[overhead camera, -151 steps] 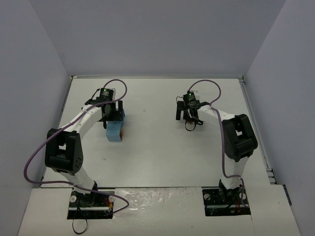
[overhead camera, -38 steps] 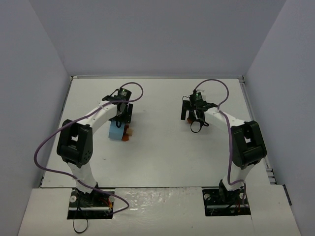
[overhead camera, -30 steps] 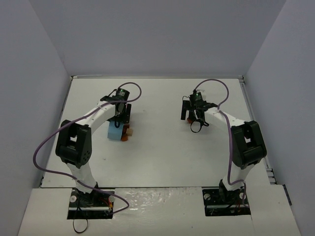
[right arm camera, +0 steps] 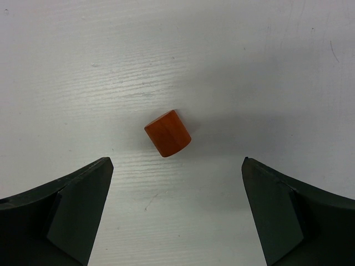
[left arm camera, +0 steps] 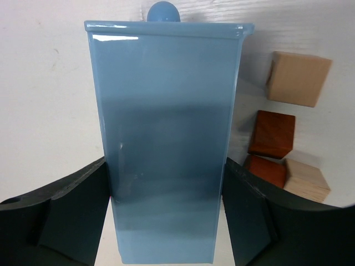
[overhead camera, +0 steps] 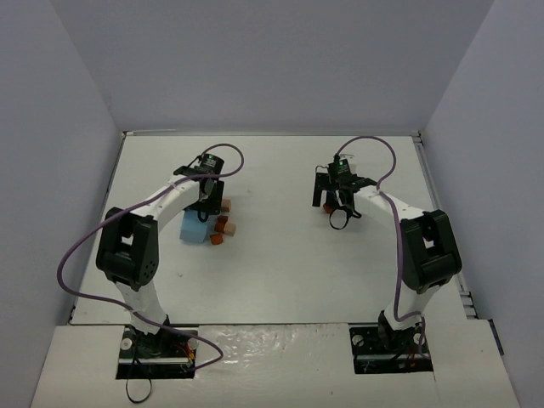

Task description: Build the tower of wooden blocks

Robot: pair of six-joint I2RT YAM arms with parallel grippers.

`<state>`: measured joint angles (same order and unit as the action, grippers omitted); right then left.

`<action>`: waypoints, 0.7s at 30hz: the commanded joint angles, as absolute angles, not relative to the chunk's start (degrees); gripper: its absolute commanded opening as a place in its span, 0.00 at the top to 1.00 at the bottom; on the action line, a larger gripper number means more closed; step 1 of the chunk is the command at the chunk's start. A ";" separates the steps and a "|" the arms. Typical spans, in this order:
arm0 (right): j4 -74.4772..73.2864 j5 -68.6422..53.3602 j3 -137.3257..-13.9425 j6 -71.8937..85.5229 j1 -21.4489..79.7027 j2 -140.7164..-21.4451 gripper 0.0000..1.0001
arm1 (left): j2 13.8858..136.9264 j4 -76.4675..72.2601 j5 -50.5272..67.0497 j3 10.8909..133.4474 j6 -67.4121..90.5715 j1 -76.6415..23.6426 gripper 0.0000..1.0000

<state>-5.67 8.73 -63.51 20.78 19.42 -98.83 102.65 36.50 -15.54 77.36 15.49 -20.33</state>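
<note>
Top view: the left gripper [overhead camera: 206, 202] sits over the light-blue box [overhead camera: 194, 229], wooden blocks [overhead camera: 224, 225] just beside it. The right gripper [overhead camera: 338, 212] is well apart.

Left wrist: its fingers [left arm camera: 72, 216] look clamped on the box's sides.

Right wrist: fingers [right arm camera: 72, 205] are wide apart and empty. A reddish-brown cylinder block [right arm camera: 167, 133] lies just ahead between them, axis diagonal.

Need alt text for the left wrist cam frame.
A long light-blue box with a round knob at its far end fills the frame, gripped between the dark fingers of the left end effector. On the white table, to the right of the box in the frame, lie two light tan blocks and two reddish-brown blocks, clustered together.
</note>
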 commanded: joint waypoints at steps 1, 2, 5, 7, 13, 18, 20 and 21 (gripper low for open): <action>-5.27 9.93 -63.99 20.78 19.07 -95.32 0.00 | 103.19 41.84 -17.66 79.73 14.59 -20.90 1.00; -5.27 9.84 -63.99 20.75 19.07 -95.36 0.00 | 103.27 42.12 -17.50 80.20 14.67 -21.85 1.00; -5.27 9.86 -64.07 20.83 19.07 -95.25 0.00 | 102.80 43.25 -17.72 81.87 14.81 -25.36 1.00; -5.27 10.09 -64.07 20.75 19.07 -95.02 0.00 | 102.09 43.34 -17.91 81.19 15.50 -26.42 1.00; -5.27 9.93 -64.00 20.66 19.07 -95.45 0.00 | 104.69 46.60 -21.62 81.27 16.59 -26.16 1.00; -5.27 10.11 -64.06 20.57 19.06 -95.36 0.00 | 104.57 46.85 -24.11 81.46 18.36 -24.36 1.00; -5.27 10.10 -63.91 20.57 18.99 -95.37 0.00 | 104.34 46.85 -23.42 82.25 18.28 -24.43 1.00; -5.27 10.04 -63.96 20.63 18.98 -95.43 0.00 | 104.46 46.85 -23.02 82.89 18.22 -24.43 1.00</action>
<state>-5.67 8.73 -63.51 20.75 19.42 -98.76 104.71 43.47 -22.31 79.85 17.18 -25.32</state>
